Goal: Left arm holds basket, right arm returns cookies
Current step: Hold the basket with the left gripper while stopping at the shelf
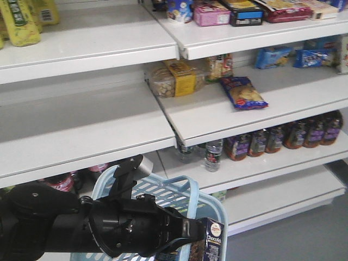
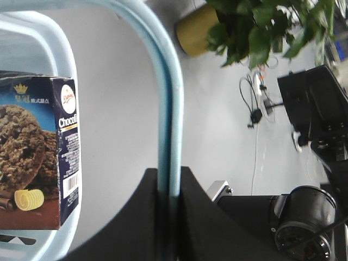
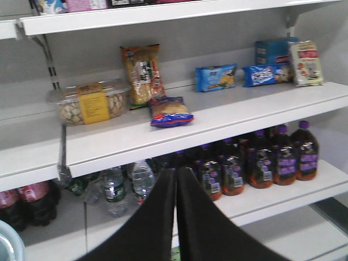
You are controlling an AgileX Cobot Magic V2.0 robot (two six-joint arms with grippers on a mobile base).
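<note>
Cookies stand upright in basket, against its near right rim; box bottom is cut off in front view. Left gripper is clenched on the handle. Right gripper is pressed closed, empty, facing shelves. Left arm hides most of the basket interior.

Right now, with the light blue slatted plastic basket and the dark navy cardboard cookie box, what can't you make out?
Light blue slatted plastic basket: floor hidden in the front view by the bulky black left arm and the bottom edge.
Dark navy cardboard cookie box: base cut off by the front view's bottom edge; left side by the left wrist view's edge.
Purple-capped dark bottles: labels blurred in right wrist view.
</note>
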